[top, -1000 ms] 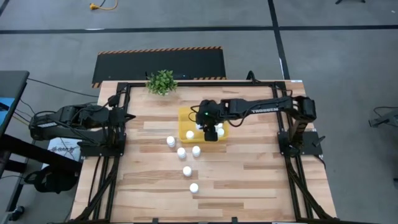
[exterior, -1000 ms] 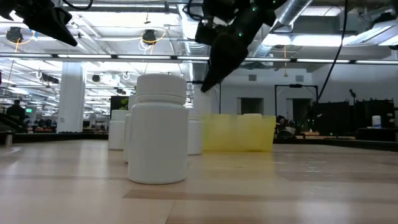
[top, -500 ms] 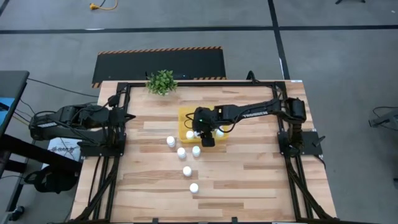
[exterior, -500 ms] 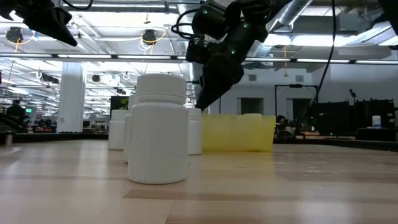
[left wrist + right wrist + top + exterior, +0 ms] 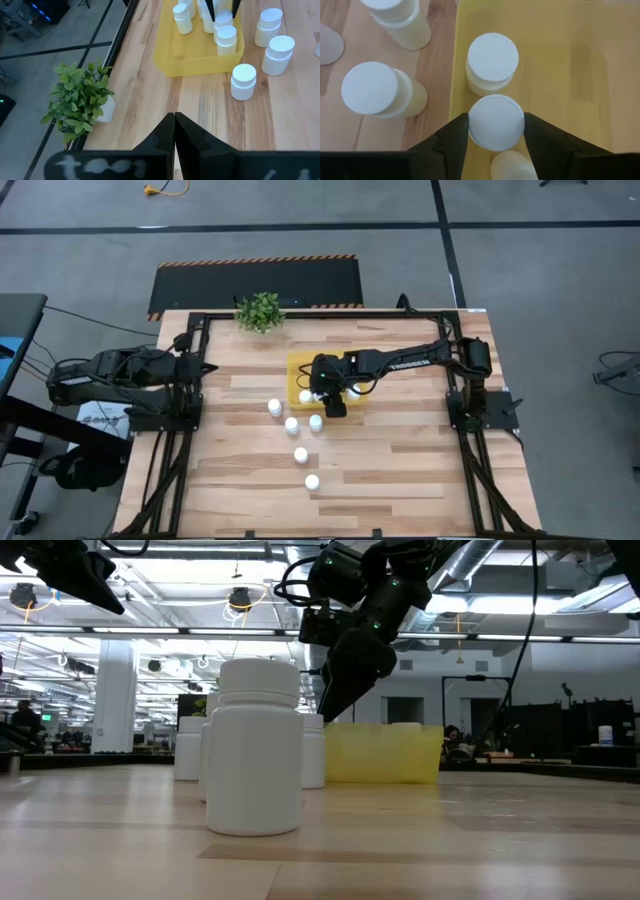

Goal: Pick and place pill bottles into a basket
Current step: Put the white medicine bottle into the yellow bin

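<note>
Right end effector (image 5: 496,131) sits low over the basket (image 5: 299,367), fingers (image 5: 451,137) to either side of one pill bottle (image 5: 496,122) that stands upright inside the tray near its front wall. Wrist view: the cap fills the gap between the two dark fingers, which appear to touch its sides; whether they press on it or have let go, cannot tell. A second bottle (image 5: 491,62) stands in the tray just beyond the first, nearly touching it.

High view: right end effector (image 5: 334,400) at the front part of the yellow tray, arm stretched in from the right side of the bench (image 5: 400,460).

Outside the tray, five bottles stand on the bench: three close to its front edge (image 5: 292,423), two farther toward the near side (image 5: 311,481).

Left end effector (image 5: 174,125) parked at the left side of the bench, fingers pressed together, nothing between them.

Small green plant (image 5: 260,310) at the far edge of the bench, apart from the tray.
</note>
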{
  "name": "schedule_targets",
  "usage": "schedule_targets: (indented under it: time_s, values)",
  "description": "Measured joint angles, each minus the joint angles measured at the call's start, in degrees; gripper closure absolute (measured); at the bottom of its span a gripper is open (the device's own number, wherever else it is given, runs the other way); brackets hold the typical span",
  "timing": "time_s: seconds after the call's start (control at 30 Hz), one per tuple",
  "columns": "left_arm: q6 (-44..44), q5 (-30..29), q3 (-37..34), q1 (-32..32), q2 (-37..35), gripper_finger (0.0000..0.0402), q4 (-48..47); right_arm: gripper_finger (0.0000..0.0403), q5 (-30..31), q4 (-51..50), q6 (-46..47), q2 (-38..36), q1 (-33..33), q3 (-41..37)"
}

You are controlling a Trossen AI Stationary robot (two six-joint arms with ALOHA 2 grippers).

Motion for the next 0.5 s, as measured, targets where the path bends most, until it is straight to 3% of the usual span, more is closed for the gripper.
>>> schedule_targets:
  time_s: [0.5]
  values:
    - [0.00, 0.00, 0.01, 0.00, 0.00, 0.0401, 0.00, 0.0187, 0.22, 0.00, -1.43, -0.02, 0.00, 0.00]
